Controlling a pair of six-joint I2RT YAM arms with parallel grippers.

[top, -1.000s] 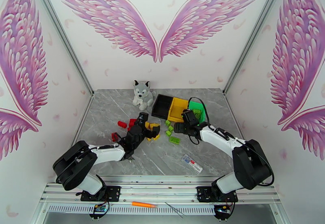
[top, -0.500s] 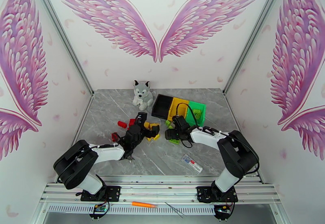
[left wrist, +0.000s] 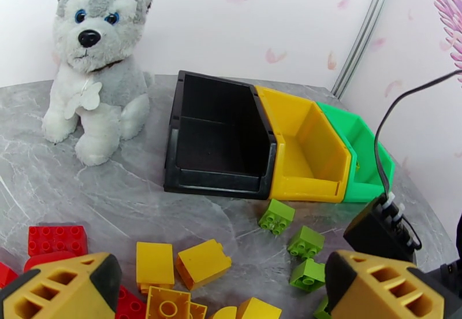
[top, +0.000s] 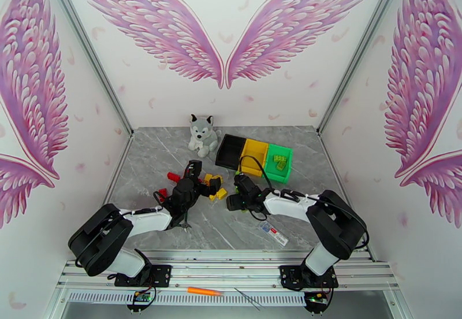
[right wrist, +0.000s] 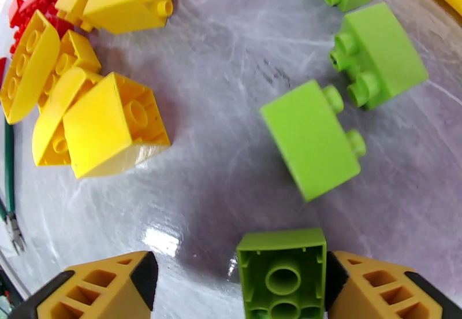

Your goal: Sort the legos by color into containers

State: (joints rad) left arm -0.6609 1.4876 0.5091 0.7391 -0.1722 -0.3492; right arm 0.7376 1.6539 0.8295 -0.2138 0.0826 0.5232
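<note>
The legos lie mid-table: red ones (top: 173,177) at the left, yellow ones (top: 218,192) in the middle and light green ones (left wrist: 305,240) at the right. My left gripper (top: 198,175) hovers open over the red and yellow pile, its fingers (left wrist: 58,285) wide apart and holding nothing. My right gripper (right wrist: 239,282) is low over the green bricks with its jaws open. An upturned green brick (right wrist: 283,274) lies between them, against the right finger (right wrist: 387,285) and clear of the left one. The black (top: 231,151), yellow (top: 254,155) and green (top: 278,163) containers stand in a row behind; two green bricks lie in the green one.
A plush husky (top: 202,134) sits left of the black bin. Green-handled pliers (right wrist: 8,170) lie near the yellow bricks. A small white packet (top: 272,232) lies on the near right of the table. The right arm's cable (left wrist: 392,118) loops beside the green bin.
My right gripper moved from just in front of the yellow bin down and left to the green bricks on the table, and its jaws narrowed a little. The left gripper shifted slightly back and left, still open.
</note>
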